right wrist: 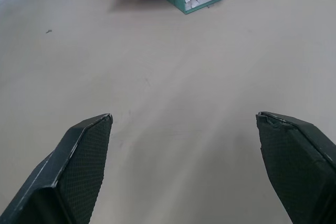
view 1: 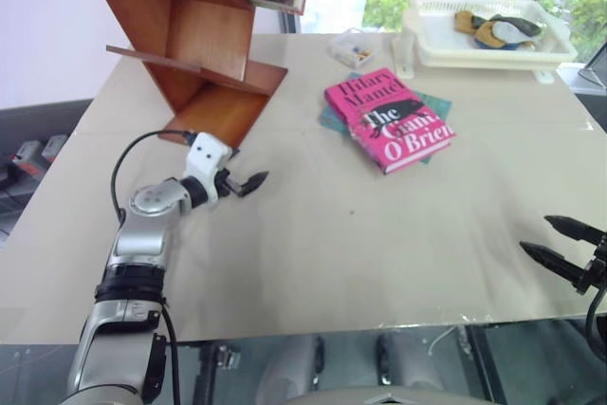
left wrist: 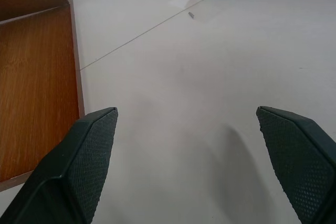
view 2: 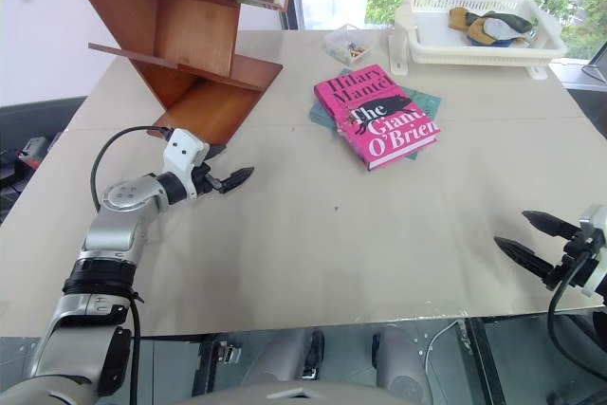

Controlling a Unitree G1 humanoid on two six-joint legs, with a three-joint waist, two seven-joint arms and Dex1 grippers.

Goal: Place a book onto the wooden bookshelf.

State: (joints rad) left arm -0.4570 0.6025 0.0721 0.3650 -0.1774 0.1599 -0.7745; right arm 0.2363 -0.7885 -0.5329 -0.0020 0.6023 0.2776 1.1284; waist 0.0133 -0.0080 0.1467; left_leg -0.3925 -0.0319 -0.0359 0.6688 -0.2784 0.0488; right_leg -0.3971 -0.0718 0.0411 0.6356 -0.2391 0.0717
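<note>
The pink book lies flat on the table, right of centre towards the far side, stacked on a thinner teal book, with the wooden bookshelf standing at the far left. The left gripper hovers just off the shelf's near corner, fingers spread wide and holding nothing. At the near right edge, well apart from the book, the right gripper is wide open and empty too.
</note>
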